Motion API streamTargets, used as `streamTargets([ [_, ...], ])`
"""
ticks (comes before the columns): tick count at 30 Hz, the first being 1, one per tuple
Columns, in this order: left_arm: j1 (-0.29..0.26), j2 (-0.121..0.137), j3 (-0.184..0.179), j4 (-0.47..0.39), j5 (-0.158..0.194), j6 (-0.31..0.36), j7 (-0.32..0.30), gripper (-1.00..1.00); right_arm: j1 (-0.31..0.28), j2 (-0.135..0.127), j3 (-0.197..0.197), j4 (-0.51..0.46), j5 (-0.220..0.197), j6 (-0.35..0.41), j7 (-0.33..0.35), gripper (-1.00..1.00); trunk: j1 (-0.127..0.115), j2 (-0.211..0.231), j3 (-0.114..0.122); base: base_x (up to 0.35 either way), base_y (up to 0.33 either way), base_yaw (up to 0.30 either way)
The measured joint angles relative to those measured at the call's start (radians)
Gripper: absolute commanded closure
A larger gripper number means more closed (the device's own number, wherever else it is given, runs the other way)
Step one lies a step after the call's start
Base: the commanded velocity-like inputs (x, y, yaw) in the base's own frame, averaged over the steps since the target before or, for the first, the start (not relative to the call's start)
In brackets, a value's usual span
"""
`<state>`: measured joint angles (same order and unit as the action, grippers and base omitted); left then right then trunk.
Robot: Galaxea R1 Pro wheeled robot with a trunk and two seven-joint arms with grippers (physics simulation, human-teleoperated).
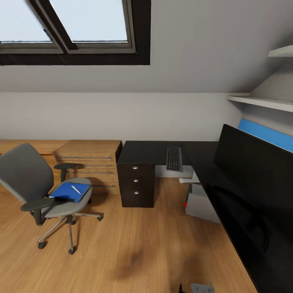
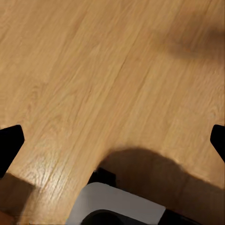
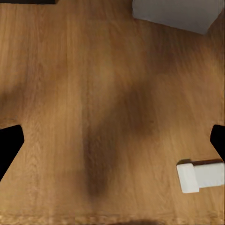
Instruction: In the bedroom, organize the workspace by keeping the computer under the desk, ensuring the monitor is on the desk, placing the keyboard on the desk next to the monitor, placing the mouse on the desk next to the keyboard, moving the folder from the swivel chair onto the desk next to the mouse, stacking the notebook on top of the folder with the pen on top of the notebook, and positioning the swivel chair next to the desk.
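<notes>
From the head camera I see the bedroom with its skylight [image 1: 73,24] up on the sloped wall and light wood floor [image 1: 134,252] below. The swivel chair [image 1: 38,183] stands out on the floor, well apart from the bench [image 1: 150,152], with the wooden dresser [image 1: 91,160] behind it. The blue folder [image 1: 70,191] lies on the chair seat and the pen [image 1: 76,189] lies on top of it; I can't make out the notebook. The keyboard [image 1: 174,158] sits on the black bench top, near the corner of the L. The monitor [image 1: 254,167] stands on the bench's right-hand run, close to the camera, with a blue wall panel [image 1: 266,134] behind it. The computer [image 1: 201,203] sits on the floor under the bench, red light on its front. The drawer unit [image 1: 136,185] is at the bench's left end. I can't find the mouse. My left hand [image 2: 112,140] has its dark fingertips [image 2: 9,143] at opposite edges of the wrist picture, spread wide over bare floor. My right hand [image 3: 112,140] is likewise spread with nothing between the fingertips [image 3: 9,143], floor below, and a corner of the grey computer case [image 3: 178,14] in that view.
</notes>
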<state>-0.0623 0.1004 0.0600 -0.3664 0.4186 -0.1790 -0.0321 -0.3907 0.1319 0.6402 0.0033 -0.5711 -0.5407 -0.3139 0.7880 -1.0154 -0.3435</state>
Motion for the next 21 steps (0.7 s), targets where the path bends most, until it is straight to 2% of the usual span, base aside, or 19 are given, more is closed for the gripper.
streamTargets([
  [1,0.0,-0.001,-0.002,0.052,0.004,-0.086,0.0,-1.0,0.043,-0.002,-0.002,0.009,0.006,-0.007,0.0,-1.0,-0.004,0.007,0.003,-0.347,0.0,0.0],
  [2,0.0,-0.003,-0.006,0.092,0.007,-0.137,0.0,-1.0,0.075,-0.003,-0.001,0.011,0.016,-0.024,-0.001,-1.0,-0.008,0.014,0.006,-0.347,0.0,0.0],
  [3,0.0,-0.006,-0.012,0.171,0.004,-0.209,-0.001,-1.0,0.118,-0.005,-0.001,0.014,0.042,-0.091,-0.001,-1.0,-0.012,0.021,0.009,-0.347,0.0,0.0],
  [5,0.0,-0.007,-0.014,0.22,0.0,-0.239,-0.001,-1.0,0.145,-0.01,0.0,0.015,0.059,-0.158,-0.001,-1.0,-0.019,0.035,0.016,-0.287,0.0,0.0],
  [7,0.0,-0.009,-0.015,0.252,-0.002,-0.261,-0.001,-1.0,0.174,-0.014,0.001,0.016,0.069,-0.221,0.0,-1.0,-0.02,0.035,0.016,-0.121,0.0,0.0],
  [10,0.0,-0.009,-0.015,0.268,-0.003,-0.284,-0.002,-1.0,0.191,-0.015,0.005,0.016,0.075,-0.254,-0.001,-1.0,-0.02,0.035,0.017,-0.047,0.0,-0.043],
  [14,0.0,-0.008,-0.016,0.274,-0.003,-0.294,-0.002,-1.0,0.197,-0.013,0.006,0.017,0.078,-0.266,0.0,-1.0,-0.02,0.035,0.021,-0.038,-0.042,-0.135],
  [21,0.0,-0.014,-0.017,0.277,-0.003,-0.297,0.0,-1.0,0.2,-0.01,0.008,0.017,0.079,-0.265,0.002,-1.0,-0.02,0.035,0.023,-0.143,-0.251,-0.038],
])
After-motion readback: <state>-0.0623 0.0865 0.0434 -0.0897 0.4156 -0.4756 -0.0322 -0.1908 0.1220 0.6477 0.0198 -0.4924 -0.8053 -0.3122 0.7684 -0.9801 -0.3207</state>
